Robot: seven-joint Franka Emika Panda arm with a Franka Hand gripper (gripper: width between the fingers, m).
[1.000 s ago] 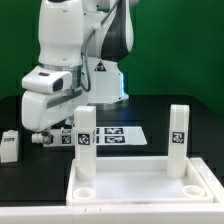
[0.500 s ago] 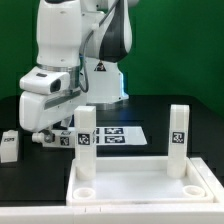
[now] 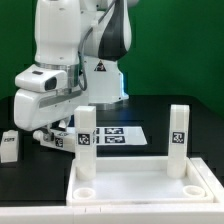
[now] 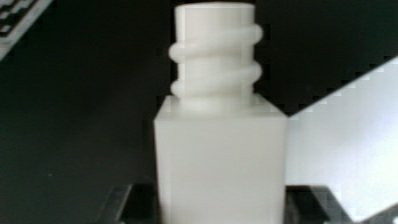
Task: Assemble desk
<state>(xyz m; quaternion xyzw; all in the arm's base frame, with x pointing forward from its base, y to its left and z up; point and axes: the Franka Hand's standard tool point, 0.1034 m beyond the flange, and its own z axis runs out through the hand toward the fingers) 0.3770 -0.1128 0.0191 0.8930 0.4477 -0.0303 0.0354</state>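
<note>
At the black tabletop's [image 3: 150,112] edge on the exterior view's left lay a small white square plastic leg [image 3: 8,146]. Near it the white robot claw [image 3: 46,136] hung low. The wrist view showed another white square leg with a screw tip [image 4: 221,140] between its half-open jaws; whether they squeezed it could not be told. At the front edge sat the white plastic tray-like desk top [image 3: 130,166], two legs [image 3: 85,140] upright in it. A crooked pinch could let the leg slip or tip.

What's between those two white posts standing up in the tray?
Nothing stands there. In the exterior view, only the bare rim of the desk top runs from that view's left leg to its right leg; the marker board lies behind the gap.
</note>
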